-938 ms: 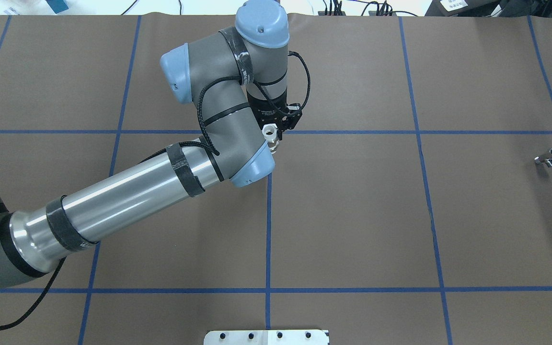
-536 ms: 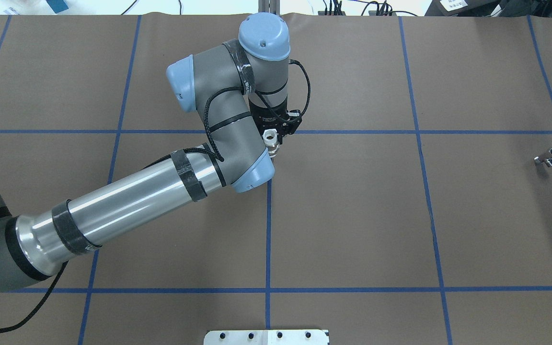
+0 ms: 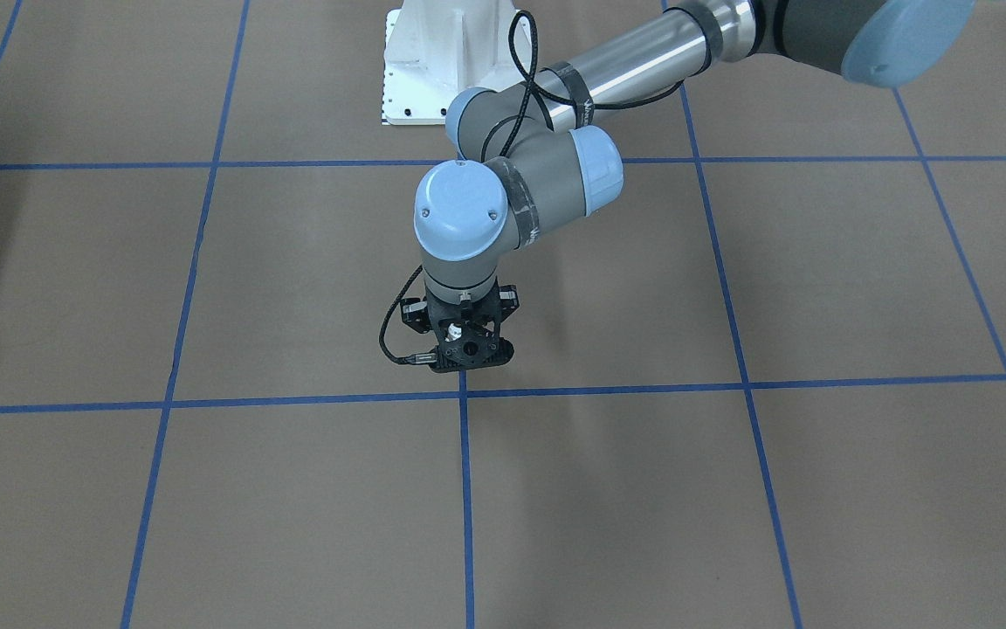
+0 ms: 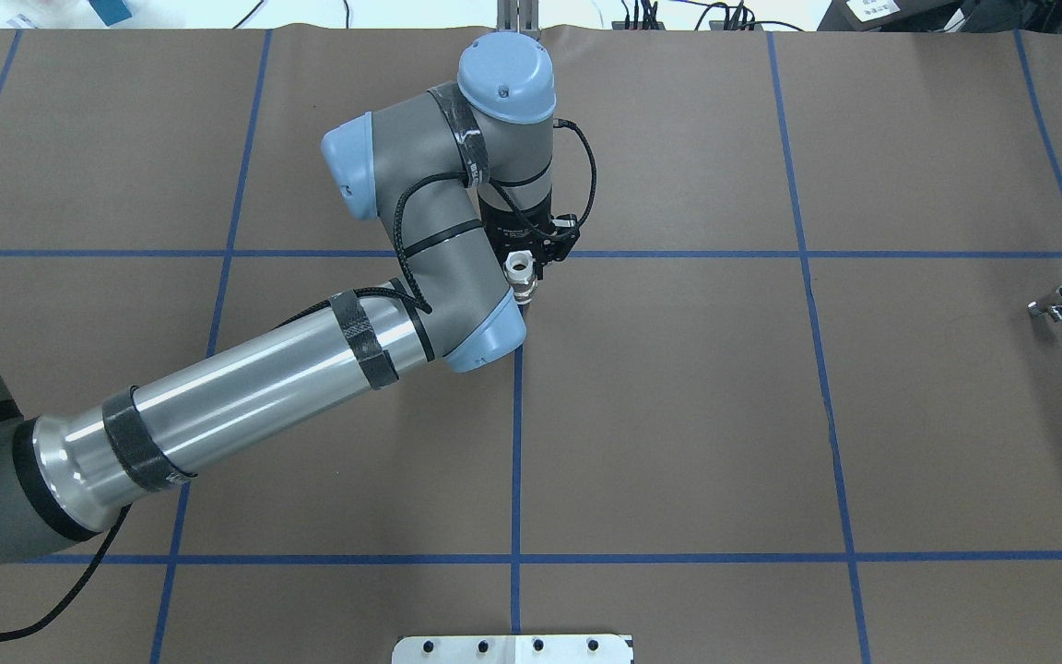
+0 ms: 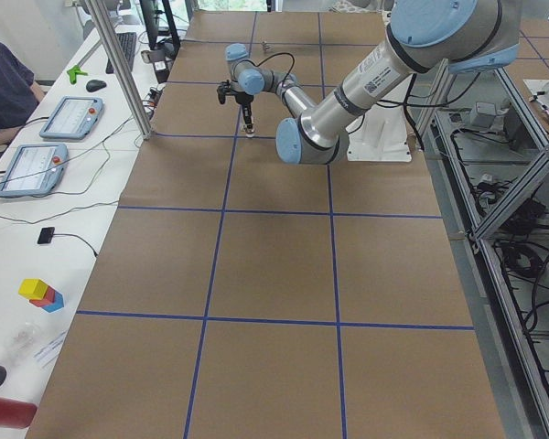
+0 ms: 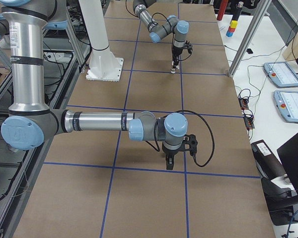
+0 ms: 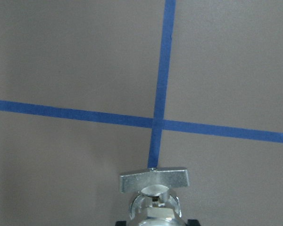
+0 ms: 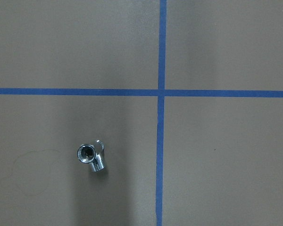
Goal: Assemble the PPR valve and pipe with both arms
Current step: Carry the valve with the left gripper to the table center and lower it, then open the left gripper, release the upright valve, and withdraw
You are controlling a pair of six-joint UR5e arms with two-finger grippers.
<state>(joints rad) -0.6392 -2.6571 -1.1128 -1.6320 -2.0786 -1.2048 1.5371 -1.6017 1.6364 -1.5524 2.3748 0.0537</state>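
Two fingers of the left gripper [image 4: 531, 261] clamp the PPR valve [image 4: 518, 267], white open end up, above a blue tape crossing [image 7: 156, 123]. The pipe [image 4: 1052, 304] lies well apart at three o'clock on the brown mat [image 4: 678, 415]. The right gripper [image 6: 170, 161] hangs over the mat, empty, whether open or closed impossible to tell.

No writing, label or number can be read anywhere.

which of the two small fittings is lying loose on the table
The silver pipe piece, lying alone far to the robot's right; the white valve is gripped in the left hand.
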